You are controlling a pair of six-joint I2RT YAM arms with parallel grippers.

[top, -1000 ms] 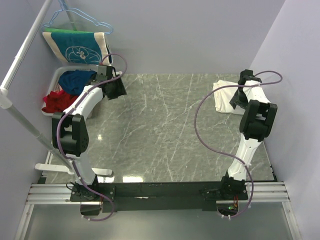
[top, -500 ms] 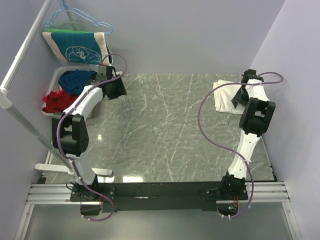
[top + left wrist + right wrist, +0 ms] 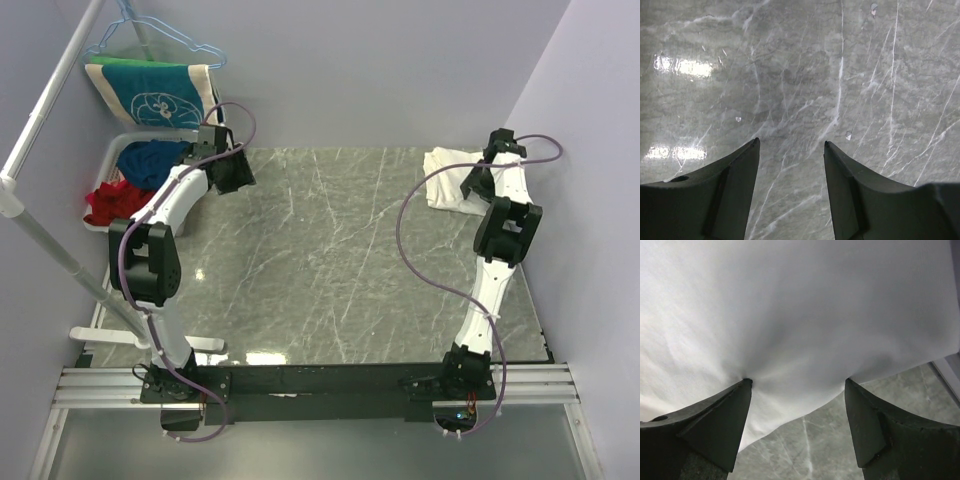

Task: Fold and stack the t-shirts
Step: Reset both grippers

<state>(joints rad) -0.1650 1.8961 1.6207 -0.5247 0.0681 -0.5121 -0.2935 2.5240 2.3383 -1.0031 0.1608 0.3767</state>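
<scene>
Pressing into the folded cream t-shirt (image 3: 448, 180) at the far-right corner of the marble table (image 3: 330, 250) with right gripper (image 3: 797, 382) spread wide, clamping nothing; soft, light, floppy, likely best pinched at a folded edge.

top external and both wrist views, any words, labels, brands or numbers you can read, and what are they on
No text can be read in any view.
Teal cloth on the hanger: only a white line drawing, no legible letters.
White t-shirt: plain side up, no print showing.
Table: marble veins only.
</scene>
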